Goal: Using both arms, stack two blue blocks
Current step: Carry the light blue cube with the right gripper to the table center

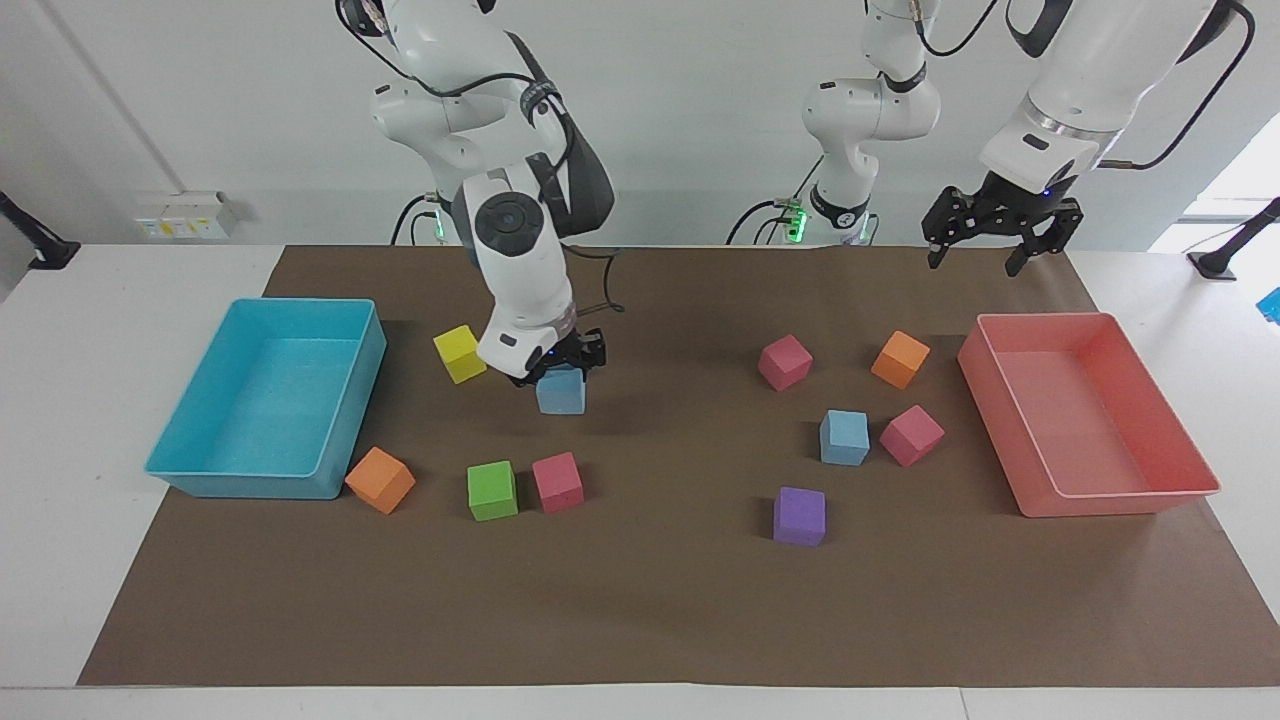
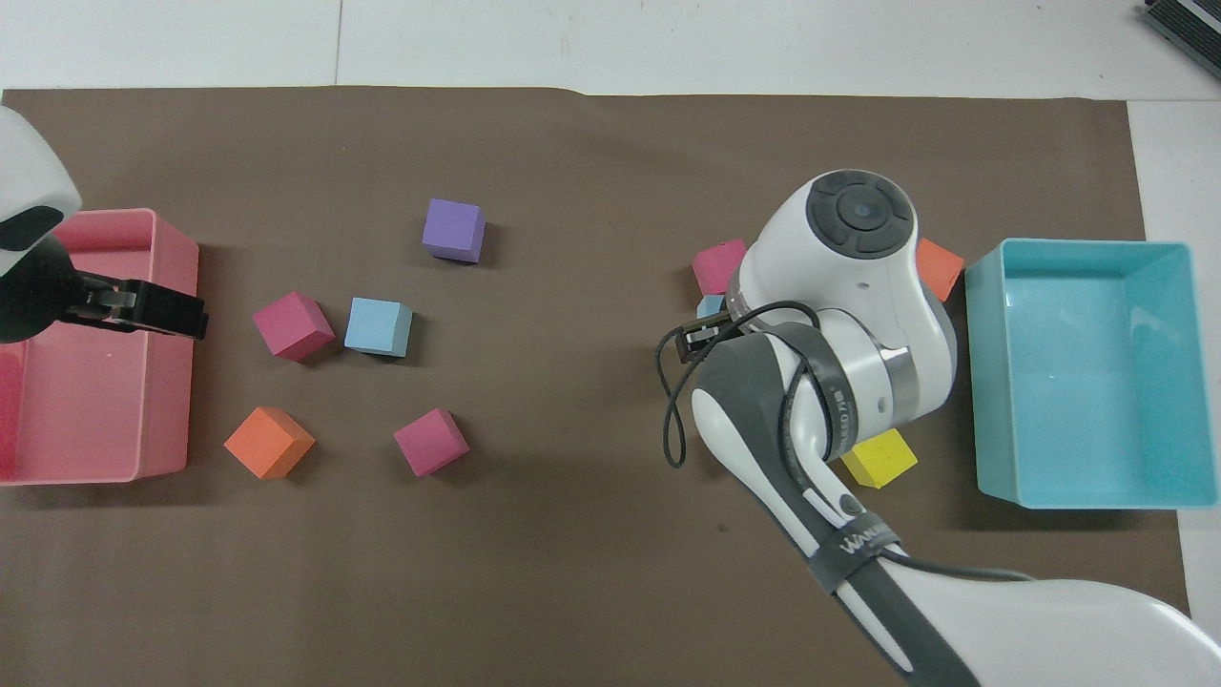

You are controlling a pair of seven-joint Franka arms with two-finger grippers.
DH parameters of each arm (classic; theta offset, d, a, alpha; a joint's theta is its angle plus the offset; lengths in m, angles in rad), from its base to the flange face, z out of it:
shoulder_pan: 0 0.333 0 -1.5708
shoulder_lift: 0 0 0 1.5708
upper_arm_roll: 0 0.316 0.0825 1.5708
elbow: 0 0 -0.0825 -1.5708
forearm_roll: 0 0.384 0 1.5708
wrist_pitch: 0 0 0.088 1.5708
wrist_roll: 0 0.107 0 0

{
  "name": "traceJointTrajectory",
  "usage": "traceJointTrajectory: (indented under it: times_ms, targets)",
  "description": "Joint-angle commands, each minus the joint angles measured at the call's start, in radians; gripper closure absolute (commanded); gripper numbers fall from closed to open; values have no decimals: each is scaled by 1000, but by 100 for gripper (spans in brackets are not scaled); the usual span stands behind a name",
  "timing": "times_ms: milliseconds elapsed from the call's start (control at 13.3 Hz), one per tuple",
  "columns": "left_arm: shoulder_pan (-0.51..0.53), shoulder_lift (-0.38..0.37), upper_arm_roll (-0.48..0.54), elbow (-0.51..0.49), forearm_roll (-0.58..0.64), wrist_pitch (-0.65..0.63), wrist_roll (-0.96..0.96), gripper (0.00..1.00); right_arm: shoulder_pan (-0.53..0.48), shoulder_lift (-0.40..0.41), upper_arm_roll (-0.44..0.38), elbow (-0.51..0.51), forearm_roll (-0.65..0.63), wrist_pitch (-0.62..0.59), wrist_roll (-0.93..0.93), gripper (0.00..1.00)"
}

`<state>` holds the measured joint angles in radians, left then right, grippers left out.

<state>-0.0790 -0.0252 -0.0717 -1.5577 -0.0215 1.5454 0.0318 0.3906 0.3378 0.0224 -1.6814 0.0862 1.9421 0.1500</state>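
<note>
held blue block (image 1: 560, 390) over mat, yellow cube (image 1: 459, 353) beside, purple cube hidden

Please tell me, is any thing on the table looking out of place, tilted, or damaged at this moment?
Nothing stands out. The coloured cubes sit loose on the brown mat, some turned at angles, none damaged. The right end effector holds one blue block in the air; the other blue block rests on the mat.
</note>
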Motion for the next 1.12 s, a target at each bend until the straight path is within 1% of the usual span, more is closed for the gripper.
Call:
traceJointTrajectory:
  times_ms: [0,150,300,450,749,1049]
  targets:
    - [7,-22,-3,-31,-9,21,13,0,57,148,-1,161,-23,-28,110,100]
    - [7,-22,-3,-31,-9,22,13,0,94,193,1,195,-22,1,160,100]
    - [7,-22,-3,-31,-9,22,13,0,134,216,1,195,-22,35,195,100]
    - [7,-22,-3,-31,-9,22,11,0,152,240,1,195,-17,75,209,100]
    - [7,-22,-3,-31,-9,22,11,0,180,277,4,192,-22,141,189,100]
    - [5,-24,-10,-31,-9,19,13,0,186,285,4,184,-17,184,128,100]
